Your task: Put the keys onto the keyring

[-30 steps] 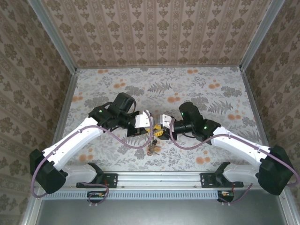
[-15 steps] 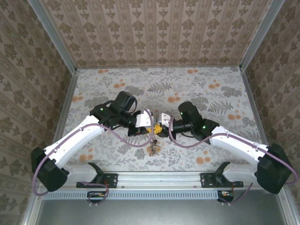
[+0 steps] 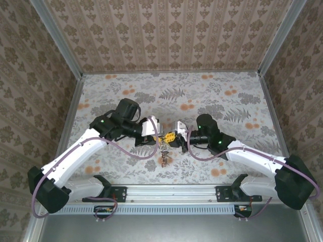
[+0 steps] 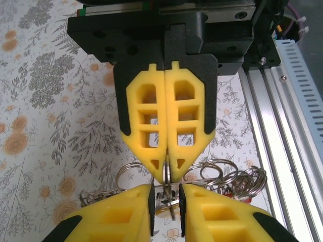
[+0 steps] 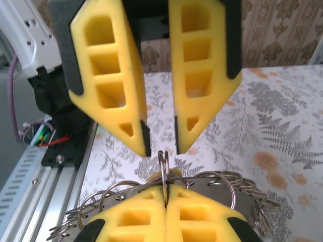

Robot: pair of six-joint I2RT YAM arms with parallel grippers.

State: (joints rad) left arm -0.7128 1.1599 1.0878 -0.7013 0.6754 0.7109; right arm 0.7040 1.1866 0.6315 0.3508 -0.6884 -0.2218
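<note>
Both grippers meet tip to tip over the near middle of the table. My right gripper [image 3: 172,139] [image 5: 165,189] is shut on the keyring [image 5: 163,162], a thin metal ring seen edge-on that stands up out of its pads. My left gripper [image 3: 159,137] [image 4: 166,201] is open by a narrow gap, with the keyring [image 4: 173,197] in that gap and clear of both pads. In the right wrist view the left gripper [image 5: 160,147] hangs just above the ring. The keys [image 3: 164,159] dangle in a bunch below the fingertips, with several split rings [image 5: 222,177] beside them.
An aluminium rail [image 3: 171,191] with both arm bases runs along the near edge, close behind the grippers. Purple cables [image 3: 132,149] loop off each wrist. Patterned walls [image 3: 166,35] close in the floral table [image 3: 202,96] on three sides.
My right gripper has shut on the keyring. My left gripper, shut before, has parted its fingers off it. Both wrists shifted slightly and the key bunch hangs in the same place.
</note>
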